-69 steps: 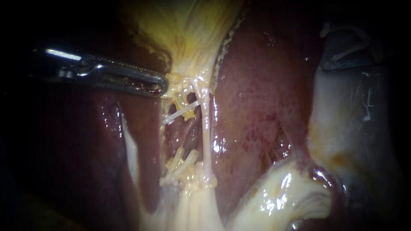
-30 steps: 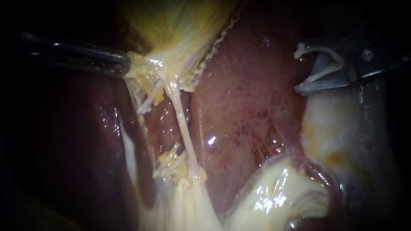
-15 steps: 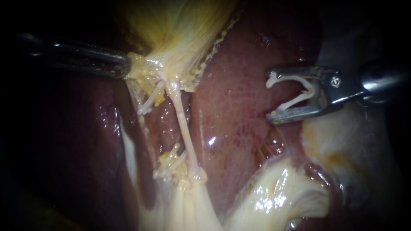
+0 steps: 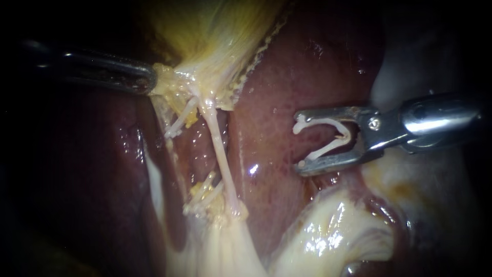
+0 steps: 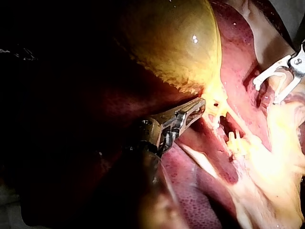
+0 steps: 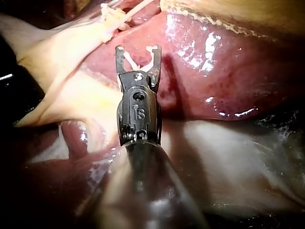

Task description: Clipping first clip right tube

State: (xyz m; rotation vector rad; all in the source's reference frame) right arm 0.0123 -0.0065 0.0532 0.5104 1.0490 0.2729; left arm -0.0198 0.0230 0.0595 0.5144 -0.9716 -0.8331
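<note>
In the endoscope view my left instrument (image 4: 151, 82) is shut on yellow tissue at the neck of the gallbladder (image 4: 215, 36) and holds it out to the left. Below the grip the right tube (image 4: 220, 154) runs down, thin, pale and taut. The left tube (image 4: 179, 120) beside it is already clipped and cut. My right instrument (image 4: 298, 141) hovers over the liver (image 4: 277, 77), well to the right of the tubes. Its jaws stand wide apart and carry an open white clip (image 4: 323, 121) whose mouth faces the tubes. The right wrist view shows the same clip (image 6: 128, 61) seated between both jaws.
Pale fatty tissue (image 4: 328, 236) bulges below my right instrument, with whitish tissue (image 4: 425, 179) under its shaft. Dark liver (image 4: 92, 179) fills the left side. A yellow knot of tissue (image 4: 215, 208) sits at the lower end of the tubes.
My right instrument has come in from the upper right and moved down and left with the clip, closer to the tubes. My left instrument first pulled the gallbladder neck left, then held still.
</note>
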